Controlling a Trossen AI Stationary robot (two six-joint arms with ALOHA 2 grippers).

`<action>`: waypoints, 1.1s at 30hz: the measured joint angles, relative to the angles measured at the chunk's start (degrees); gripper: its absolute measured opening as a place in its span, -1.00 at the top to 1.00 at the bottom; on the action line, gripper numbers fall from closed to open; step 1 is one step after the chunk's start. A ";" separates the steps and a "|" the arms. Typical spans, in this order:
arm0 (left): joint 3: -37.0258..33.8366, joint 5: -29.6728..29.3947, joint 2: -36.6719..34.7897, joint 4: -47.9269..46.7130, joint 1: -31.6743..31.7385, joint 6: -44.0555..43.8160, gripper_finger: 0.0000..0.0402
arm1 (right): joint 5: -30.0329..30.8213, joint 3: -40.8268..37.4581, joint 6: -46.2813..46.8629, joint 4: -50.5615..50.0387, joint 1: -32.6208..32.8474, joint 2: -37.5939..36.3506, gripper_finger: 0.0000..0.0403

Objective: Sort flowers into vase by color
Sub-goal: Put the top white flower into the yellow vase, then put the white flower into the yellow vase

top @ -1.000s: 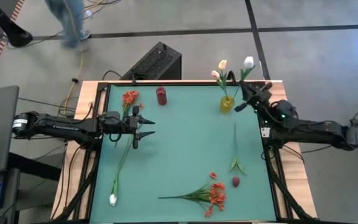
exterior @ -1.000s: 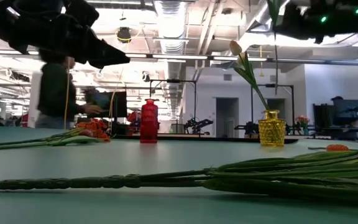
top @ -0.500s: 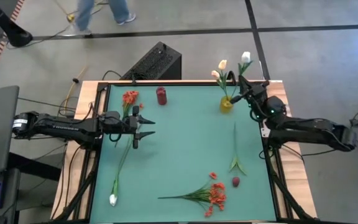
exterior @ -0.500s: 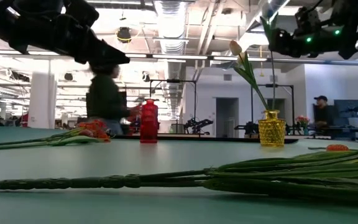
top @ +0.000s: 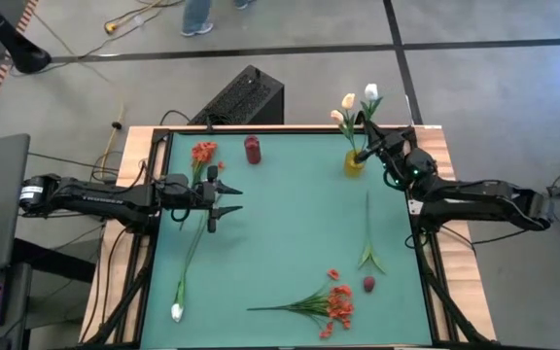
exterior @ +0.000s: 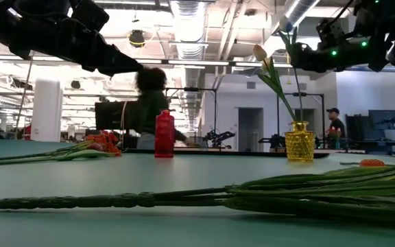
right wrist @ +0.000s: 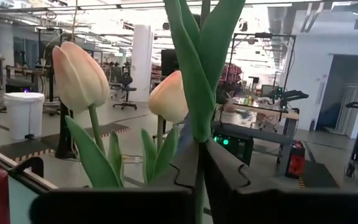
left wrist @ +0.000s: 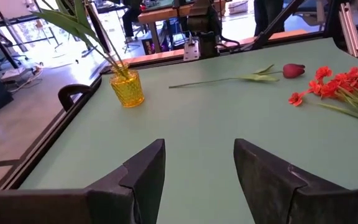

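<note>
Right pincer [top: 377, 144] of mine is clamped on a white tulip's [top: 370, 92] green stem, held over the yellow vase [top: 355, 162] at two o'clock on the surface [top: 290, 233]. If I release off-centre, the thin stem could miss the narrow neck or tip the faceted glass vase, I judge. Left pincer [top: 229, 198] waits parted and empty at nine o'clock. Other flowers, red-orange clusters [top: 336, 303] among them, lie flat.

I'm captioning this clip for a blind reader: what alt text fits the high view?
Seen from above, the right gripper holds a white flower by its stem over the yellow vase at the green table's far right. The left gripper waits open at the left, over another white flower lying flat.
</note>
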 joint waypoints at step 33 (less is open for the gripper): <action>0.03 1.56 0.02 -2.72 -0.01 -4.01 0.10 | 0.60 27.70 19.40 -78.34 13.29 -1.76 -0.25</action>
